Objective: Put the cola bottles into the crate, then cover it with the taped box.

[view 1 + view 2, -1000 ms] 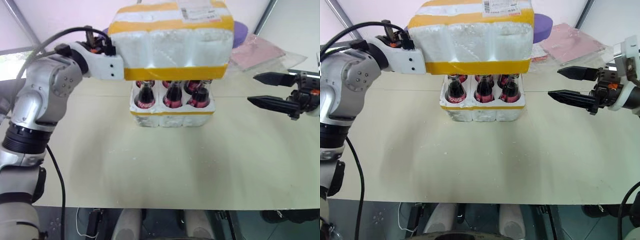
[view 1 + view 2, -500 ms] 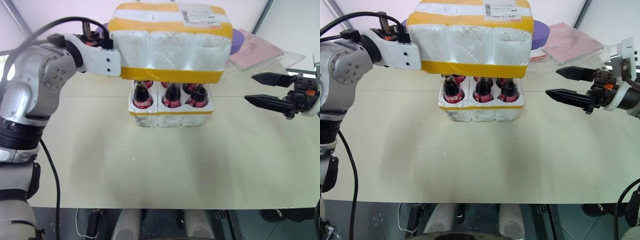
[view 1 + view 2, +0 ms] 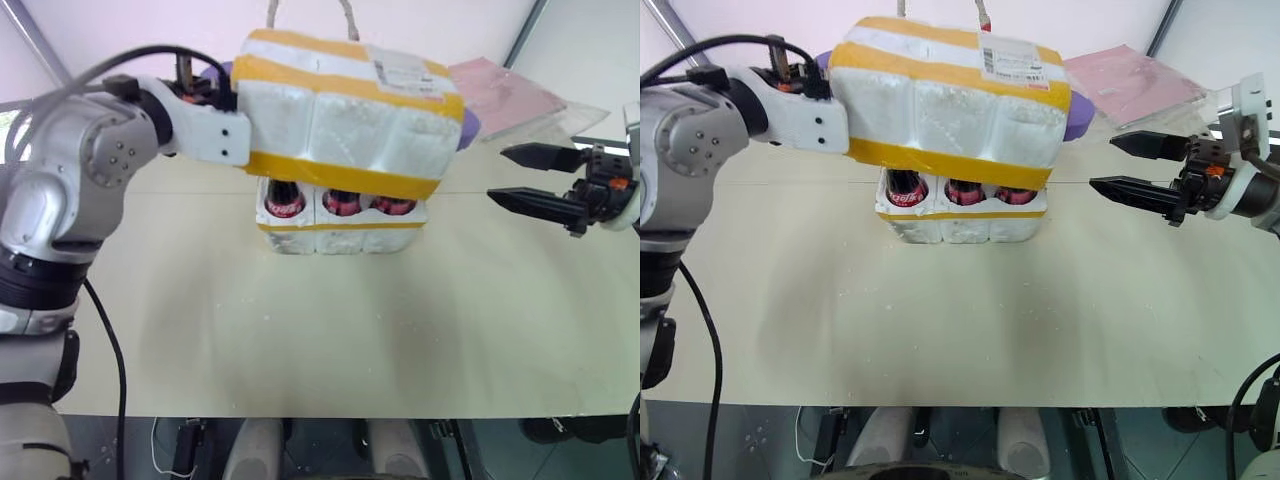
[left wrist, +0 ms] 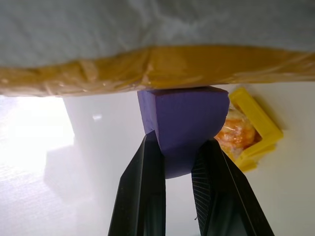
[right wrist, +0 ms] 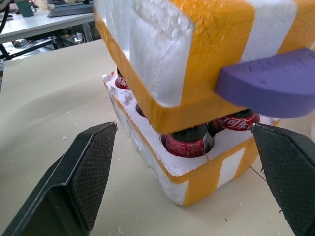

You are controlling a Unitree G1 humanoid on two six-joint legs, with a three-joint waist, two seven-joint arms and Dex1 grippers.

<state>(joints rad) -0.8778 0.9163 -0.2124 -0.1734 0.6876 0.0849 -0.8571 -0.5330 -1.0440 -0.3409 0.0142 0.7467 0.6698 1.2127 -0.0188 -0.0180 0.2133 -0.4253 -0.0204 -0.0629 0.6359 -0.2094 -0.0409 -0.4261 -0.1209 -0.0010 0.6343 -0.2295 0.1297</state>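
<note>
1. Pale beige bench [image 3: 940, 330] is seen nearest, smooth and matt, sprinkled with small white foam crumbs.
2. Mid-bench stands the crate [image 3: 962, 222], a low tray of grainy white foam with a yellow tape band; the cola bottles [image 3: 905, 188] sit in its wells, their red labels and dark glass showing along the front row.
3. Over the crate the taped box [image 3: 950, 120] is held, tilted, its right end lower and close over the bottles. It is blocky pebbled foam with rounded lobes, glossy yellow bands and a white shipping label on top.
4. A purple foam tab [image 4: 183, 125] on the box's left end is clenched between the fingers of the left gripper [image 4: 179, 167].
5. The right gripper [image 3: 1137, 166] hovers just right of the box with its fingers spread wide, grasping nothing.
6. The covering step is judged nearly finished: the box should be levelled, squared over the crate's rim and lowered straight, lest a bottle cap be caught or the light crate be pushed; the free gripper could steady the far end.
7. Beyond lie a pink plastic bag [image 3: 1135, 85] and a basket handle [image 3: 940, 8].
</note>
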